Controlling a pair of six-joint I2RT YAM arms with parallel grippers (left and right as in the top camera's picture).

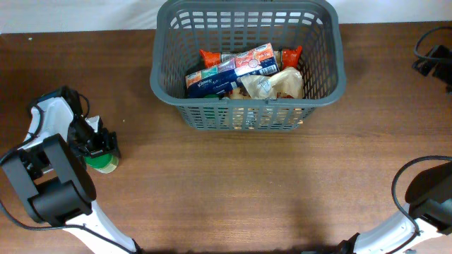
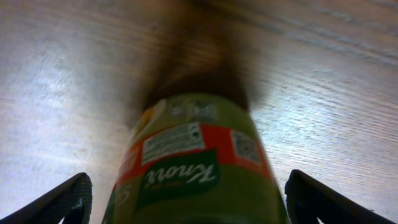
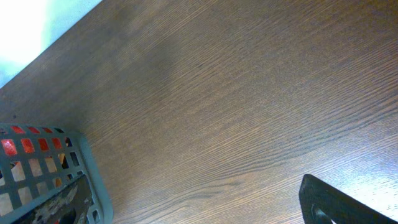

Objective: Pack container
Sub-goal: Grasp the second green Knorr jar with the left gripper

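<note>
The container, a dark grey lattice basket [image 1: 321, 85], stands at the back middle of the table; its corner also shows in the right wrist view [image 3: 87, 174]. It holds several packets and boxes [image 1: 244, 70]. A green Knorr bottle with a red and green label [image 2: 193, 162] stands on the table at the far left [image 1: 104, 163]. My left gripper [image 1: 97, 144] is open, its fingers on either side of the bottle [image 2: 186, 202] with small gaps. My right gripper [image 3: 199, 208] is above bare table, open and empty; both fingers show.
The right arm [image 1: 431, 197] is at the front right corner. My right gripper sits at the back right edge. The left arm's base [image 1: 53, 183] is at the front left. The table is brown wood.
</note>
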